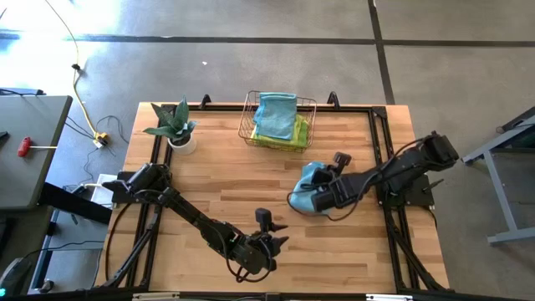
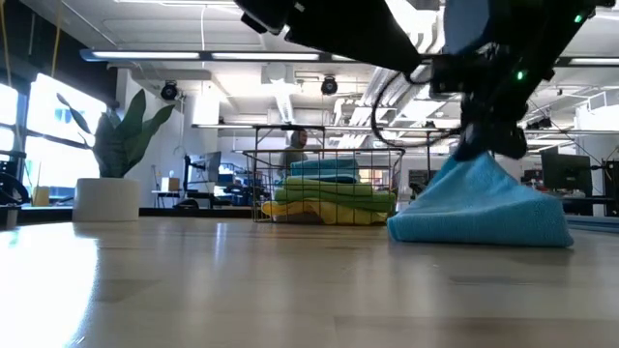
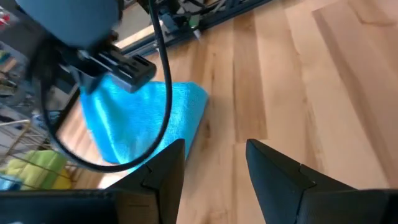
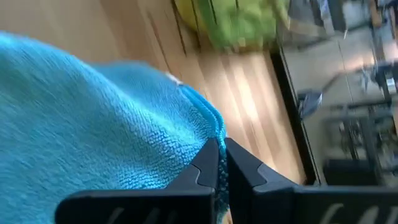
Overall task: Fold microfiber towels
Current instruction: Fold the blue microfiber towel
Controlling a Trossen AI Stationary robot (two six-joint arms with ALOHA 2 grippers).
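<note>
One teal blue towel (image 1: pixel 308 194) is sitting bunched on the right half of the worktop (image 1: pixel 226 196), and the right end effector (image 4: pixel 219 163) is pinching its hemmed edge, fingers clenched flat on the cloth and pulling it up into a tent, as the low view is showing. The left end effector (image 3: pixel 214 168) is hovering near the front edge of the worktop, fingers parted and grasping nothing, pointing toward the blue towel but well apart from it.

By my reading, the step in hand is the start of a fold: one edge is being lifted while the rest of the cloth is resting in a heap. The towel is not yet lying flat, so the next move is probably calling for spreading it out, with the right end effector letting the soft cloth go onto the worktop.

More towels are waiting in the wire basket (image 1: pixel 311 122) at the back edge of the worktop, teal blue on top, lime green and yellow beneath. A potted plant (image 1: pixel 177 130) is standing at the back left corner.

Pale wood planks are forming the worktop, framed by dark rails. Grey concrete floor is surrounding it, and the low view is looking into a bright workshop with ceiling lights and equipment beyond.
</note>
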